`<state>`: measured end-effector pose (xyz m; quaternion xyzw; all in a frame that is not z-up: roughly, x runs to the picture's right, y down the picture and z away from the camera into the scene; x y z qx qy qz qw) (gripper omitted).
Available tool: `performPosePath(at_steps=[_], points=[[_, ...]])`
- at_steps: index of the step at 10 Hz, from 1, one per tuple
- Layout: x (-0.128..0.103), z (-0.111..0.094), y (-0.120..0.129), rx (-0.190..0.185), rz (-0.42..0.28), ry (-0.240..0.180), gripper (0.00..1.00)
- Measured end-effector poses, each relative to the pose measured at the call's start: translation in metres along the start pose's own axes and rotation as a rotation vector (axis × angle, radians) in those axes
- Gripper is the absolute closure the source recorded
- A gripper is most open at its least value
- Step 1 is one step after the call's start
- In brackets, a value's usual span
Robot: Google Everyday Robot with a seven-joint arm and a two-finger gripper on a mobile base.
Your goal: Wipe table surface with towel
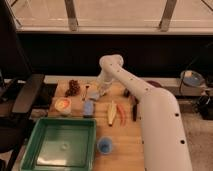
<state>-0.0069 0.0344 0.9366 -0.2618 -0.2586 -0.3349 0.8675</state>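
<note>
My white arm reaches from the lower right up over the wooden table. My gripper is down at the table's back edge, near the middle. A pale crumpled patch that looks like the towel is right under and beside the gripper. I cannot tell whether the gripper is touching it or holding it.
A blue block lies just in front of the gripper. A small bowl with orange food and a dark cluster are to the left. A banana, a red chili, a green tray and a blue cup sit nearer.
</note>
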Motion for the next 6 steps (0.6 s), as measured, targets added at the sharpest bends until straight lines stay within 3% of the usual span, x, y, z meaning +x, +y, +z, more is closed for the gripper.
performPosePath(at_steps=[3, 6], points=[[0.042, -0.018, 0.043, -0.006, 0.036, 0.049, 0.8], [0.067, -0.033, 0.045, 0.015, 0.036, 0.07, 0.8]])
